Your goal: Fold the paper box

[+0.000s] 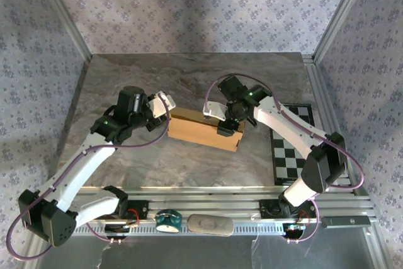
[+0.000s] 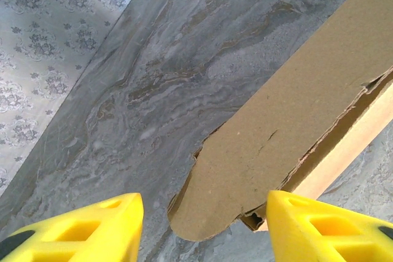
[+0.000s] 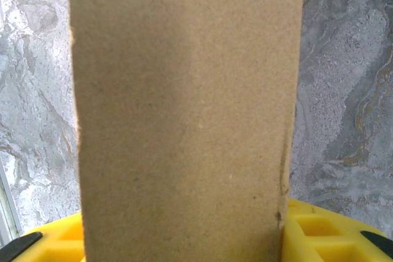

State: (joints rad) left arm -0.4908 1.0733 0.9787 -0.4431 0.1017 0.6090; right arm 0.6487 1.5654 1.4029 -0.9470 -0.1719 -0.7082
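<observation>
On the marble table [image 1: 189, 74], right claw [image 3: 184, 234] grips paper box [image 1: 198, 131]; left claw [image 2: 204, 213] spread.

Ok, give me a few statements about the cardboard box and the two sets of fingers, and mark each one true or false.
1. The paper box lies on the marble table between the two arms. True.
2. The checkered board sits under the box. False: it lies by the table's right edge, apart from the box.
3. The right fingers have a cardboard panel of the box between them. True.
4. The left fingers are pressed shut on the rounded flap. False: they stand apart, with bare table showing between one finger and the flap.
</observation>
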